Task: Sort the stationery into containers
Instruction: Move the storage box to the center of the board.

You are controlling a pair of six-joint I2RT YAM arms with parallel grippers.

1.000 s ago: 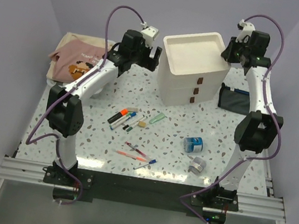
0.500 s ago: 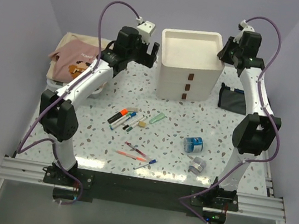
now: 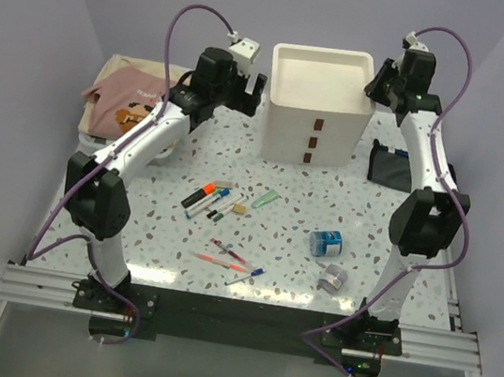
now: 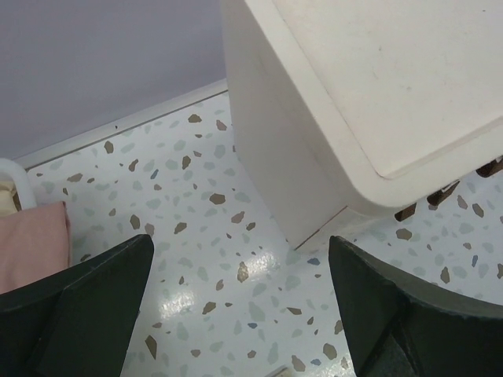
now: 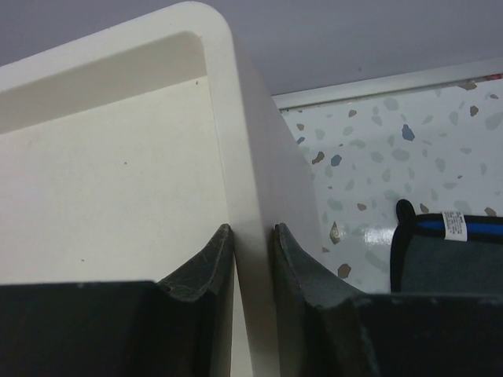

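top view. cream three-drawer unit (image 3: 284,132) at far centre of terrazzo table (image 3: 161,227), brown handles facing the arm bases, tray-like top open upward. l. gripper (image 3: 258,97) hangs just beside the unit's left wall, near its top edge. r. gripper (image 3: 379,84) sits at the unit's upper right rim. navy zip pouch (image 3: 390,166) lies flat on the table just right of the unit, apart from it. pink cloth (image 3: 128,99) at far left.

stationery lies loose on the near half of the table, well apart from both containers. left-centre cluster: orange marker (image 3: 201,191), blue marker (image 3: 217,197), dark markers (image 3: 222,210), w/ pale-green highlighter (image 3: 265,198) just to their right. nearer the bases: red pens (image 3: 222,262) and a blue pen (image 3: 246,276). right of centre: blue roll (image 3: 326,244), w/ grey roll (image 3: 332,278) near it on the base side.

left wrist view. fingers (image 4: 86,306) spread wide, speckled table showing btwn them. the unit's lower corner is ahead, not touched. edge of the pink cloth at left.

right wrist view. fingers (image 5: 200,271) pressed together on the unit's thin rim wall, one pad inside the tray, the other on the outer face, both touching. pouch on the table at lower right.
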